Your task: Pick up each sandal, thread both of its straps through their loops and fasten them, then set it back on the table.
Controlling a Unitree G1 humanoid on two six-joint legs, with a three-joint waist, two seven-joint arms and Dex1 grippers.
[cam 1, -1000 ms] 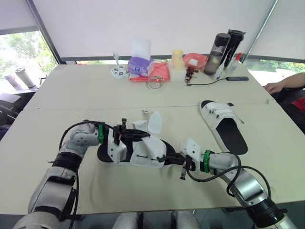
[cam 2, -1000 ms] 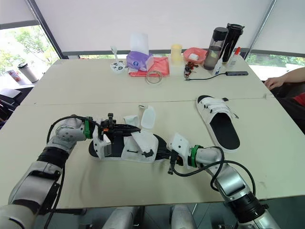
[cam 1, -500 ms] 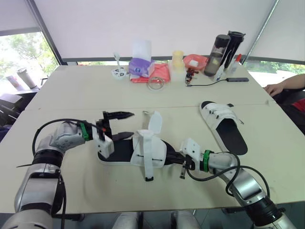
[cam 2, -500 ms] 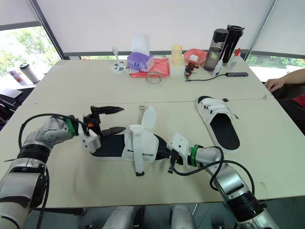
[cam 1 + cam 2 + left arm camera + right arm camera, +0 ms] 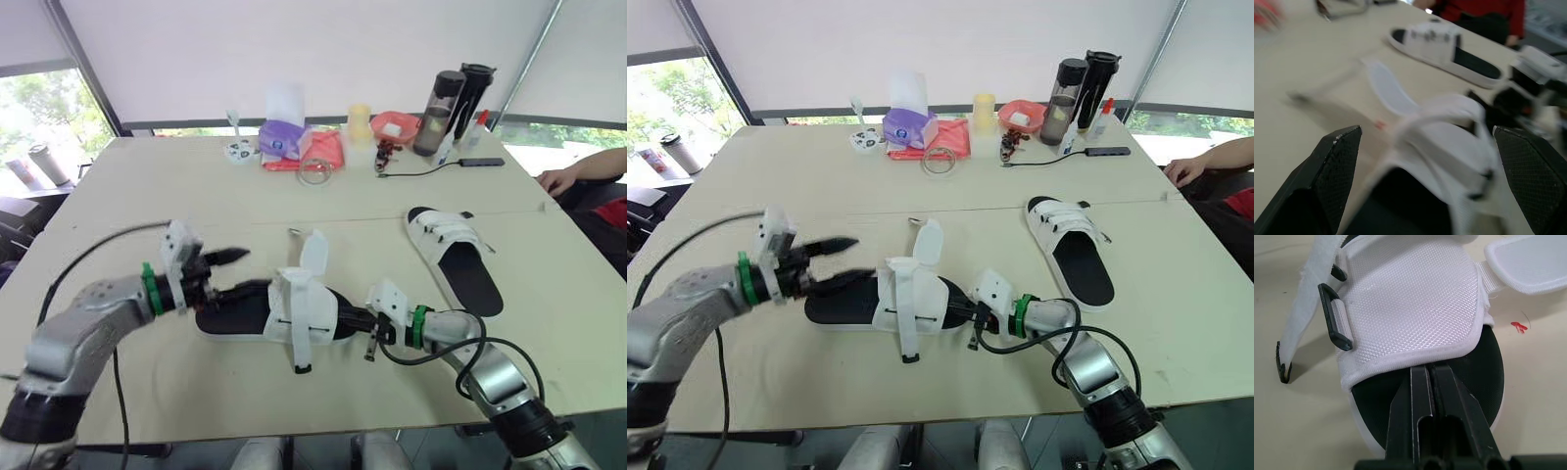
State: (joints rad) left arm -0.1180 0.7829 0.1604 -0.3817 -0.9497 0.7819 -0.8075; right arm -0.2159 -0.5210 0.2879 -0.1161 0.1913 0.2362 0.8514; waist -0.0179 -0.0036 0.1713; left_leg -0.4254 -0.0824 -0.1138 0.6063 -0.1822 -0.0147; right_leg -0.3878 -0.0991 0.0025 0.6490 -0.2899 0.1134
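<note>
So the white mesh sandal with a black footbed [image 5: 257,311] is lying flat on the pale beige desk [image 5: 147,186], lower centre of the head views, with an arm coming at it from each end. The left claw [image 5: 245,270] is at the sandal's left end with its two black fingers [image 5: 1334,169] spread wide. Both tips are up in the air, side by side, and it's not gripping anything. The right claw [image 5: 1429,369] comes in from the right end. Its fingers are pressed together and lie on top of the footbed, tips right at the rim of the white upper [image 5: 1410,298]; can't tell if anything's caught between them. One long white strap [image 5: 292,333] is undone and drapes over the upper toward the bottom of the frame, its black tip [image 5: 297,368] on the desk. The other wide white strap flap [image 5: 313,252] sticks up on the far side, loose too. In the right wrist view, black plastic loops [image 5: 1336,316] sit on the side of the upper, just beside the hanging strap. The second white sandal [image 5: 453,257] lies on the desk right of centre, well apart from both claws, with straps laid across it. Along the far edge, top centre, there's a purple tissue box [image 5: 279,138], a pale yellow cup [image 5: 361,122], a pink bowl [image 5: 392,125] and two dark bottles [image 5: 434,98]. A person's hand [image 5: 558,179] rests on the desk at the right edge.
</note>
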